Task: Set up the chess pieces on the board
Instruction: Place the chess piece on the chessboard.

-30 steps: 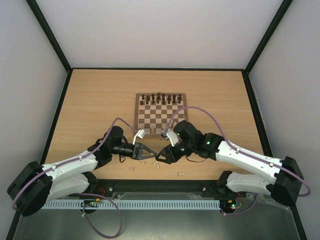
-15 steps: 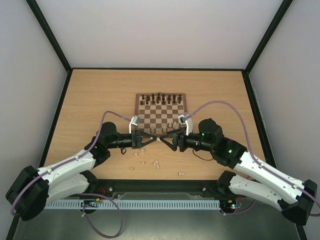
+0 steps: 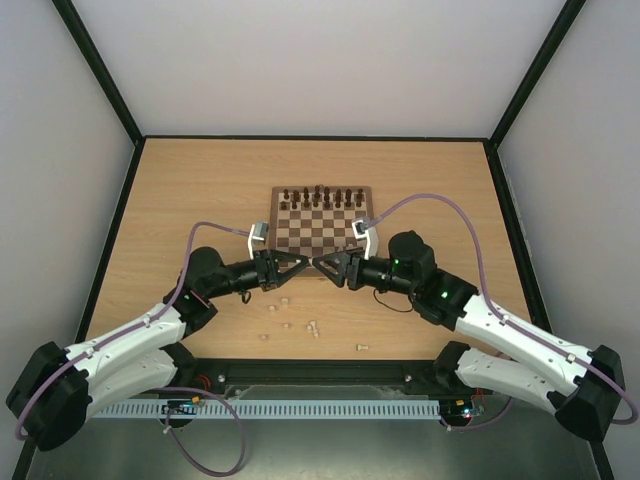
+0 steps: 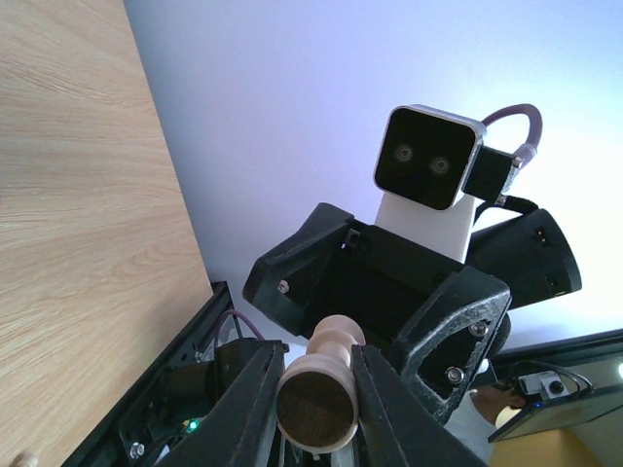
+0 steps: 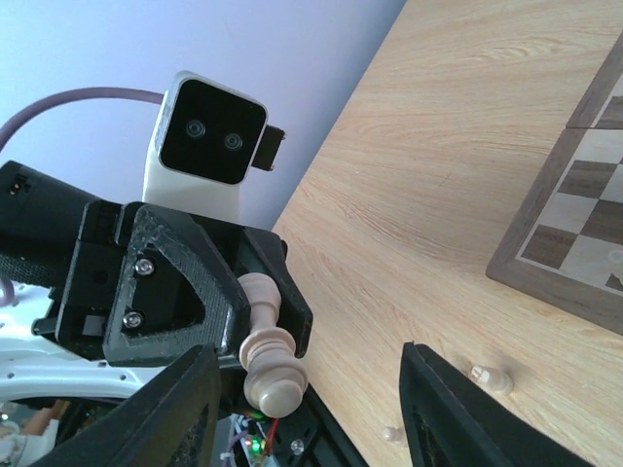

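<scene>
The step here looks like a pass from one hand to the other. The left hand is pinching a pale chess piece between its two fingers, up in the air just over the near edge of the board. The piece lies on its side. Its round bottom faces back at the left arm and its top pokes out toward the right hand. The right hand has its fingers spread wide, one on each side of the piece, and is not touching it (the gap shows well in the right wrist view).

The dark pieces stand in the two far rows of the board. The near rows hold some pale pieces. A few loose pale pieces lie on the desk near the arms.

Next, I think the right hand needs to close gently on the top part of the piece. Only then should the left hand let go, or the piece may drop. After that it can go upright on a near square.
</scene>
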Action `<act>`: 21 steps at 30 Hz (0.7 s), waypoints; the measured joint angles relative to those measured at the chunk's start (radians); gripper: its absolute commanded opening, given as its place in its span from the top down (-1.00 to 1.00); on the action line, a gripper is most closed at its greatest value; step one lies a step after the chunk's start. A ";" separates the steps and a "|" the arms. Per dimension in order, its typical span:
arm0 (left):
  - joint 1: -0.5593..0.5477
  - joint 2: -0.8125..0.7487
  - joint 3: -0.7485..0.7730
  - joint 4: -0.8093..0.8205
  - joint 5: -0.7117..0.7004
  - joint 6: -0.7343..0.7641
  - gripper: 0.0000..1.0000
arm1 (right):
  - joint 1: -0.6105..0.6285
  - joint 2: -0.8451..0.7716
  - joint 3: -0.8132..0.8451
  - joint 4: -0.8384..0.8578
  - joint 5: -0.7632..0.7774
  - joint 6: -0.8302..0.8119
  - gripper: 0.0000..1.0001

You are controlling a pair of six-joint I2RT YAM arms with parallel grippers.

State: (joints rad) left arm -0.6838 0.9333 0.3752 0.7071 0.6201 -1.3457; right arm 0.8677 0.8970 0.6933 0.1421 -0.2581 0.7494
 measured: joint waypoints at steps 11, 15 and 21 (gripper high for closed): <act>0.000 0.000 -0.011 0.022 -0.001 -0.024 0.88 | -0.003 0.037 -0.005 0.071 -0.064 0.042 0.52; 0.000 0.002 -0.012 0.027 -0.001 -0.024 0.88 | -0.003 0.042 -0.005 0.077 -0.079 0.047 0.68; 0.000 0.011 -0.013 0.043 -0.001 -0.027 0.79 | -0.005 0.042 -0.005 0.082 -0.090 0.052 0.93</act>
State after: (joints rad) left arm -0.6838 0.9440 0.3626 0.7498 0.6189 -1.3727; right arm 0.8631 0.9386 0.6880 0.2237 -0.3485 0.8013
